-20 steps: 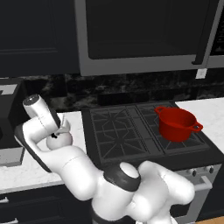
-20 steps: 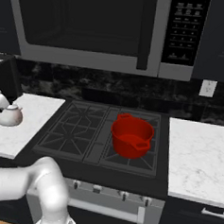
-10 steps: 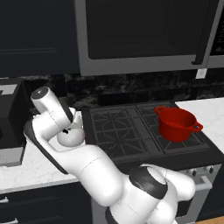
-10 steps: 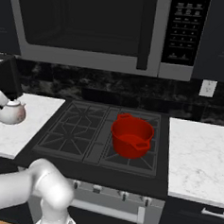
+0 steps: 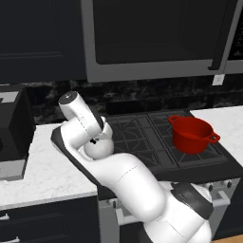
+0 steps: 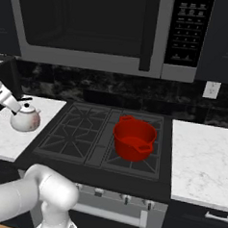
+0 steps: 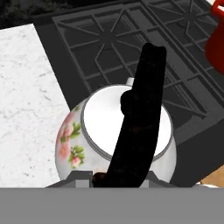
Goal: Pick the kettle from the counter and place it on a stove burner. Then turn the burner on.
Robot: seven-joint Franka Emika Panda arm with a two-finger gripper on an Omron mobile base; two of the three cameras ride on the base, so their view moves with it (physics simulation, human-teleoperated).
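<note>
The small white kettle (image 6: pixel 25 121) with a pink flower mark hangs just above the white counter (image 6: pixel 3 142), close to the black cooktop's left edge. My gripper (image 6: pixel 20 108) is shut on its black arched handle from above. In the left base view the kettle (image 5: pixel 98 147) sits under my gripper (image 5: pixel 97 135), partly hidden by the arm. The hand view looks straight down on the kettle (image 7: pixel 87 135), its handle (image 7: pixel 140 118) and lid, with the counter (image 7: pixel 26 87) to the left and cooktop grates (image 7: pixel 109 48) beyond. The front-left stove burner (image 6: pixel 68 138) (image 5: pixel 130 142) is bare.
A red two-handled pot (image 6: pixel 134 138) (image 5: pixel 192 134) stands on the cooktop's right front grate. A microwave (image 6: pixel 93 27) hangs over the stove. A dark appliance (image 5: pixel 14 128) sits on the counter at far left. The stove knobs (image 6: pixel 124 198) line the front panel.
The arm has carried the kettle to the right, from further back on the counter toward the cooktop's left edge. The grip on the handle has stayed the same.
</note>
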